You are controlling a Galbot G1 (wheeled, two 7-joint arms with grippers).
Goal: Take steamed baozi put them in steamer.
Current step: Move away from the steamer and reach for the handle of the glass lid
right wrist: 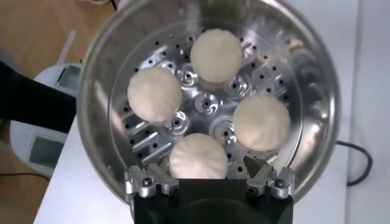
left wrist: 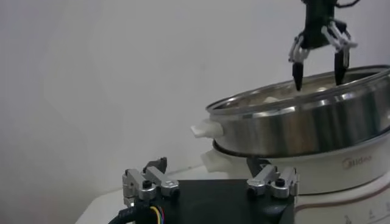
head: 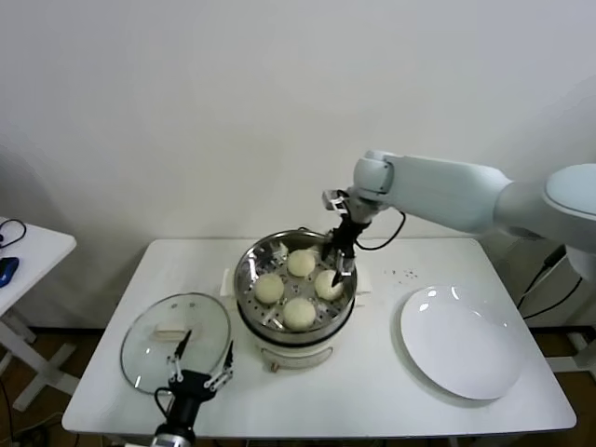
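Cream-white, soft-looking steamed baozi (head: 300, 263), all four, sit on the perforated tray of the steamer (head: 250, 265). They look light and squashy; best pinched gently across the dome. Right claw (head: 341, 266) hangs over them, spread, empty. Left claw (head: 200, 364) waits spread, near the glass lid (head: 149, 335).

Glass lid (head: 175, 340) flat on white table (head: 391, 386), left side; empty white plate (head: 461, 341) right side

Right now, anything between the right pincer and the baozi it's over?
Nothing visible. The right pincer hangs open directly above the nearest steamed baozi, apart from it. All four sit on the steamer tray; its lid lies aside on the table.
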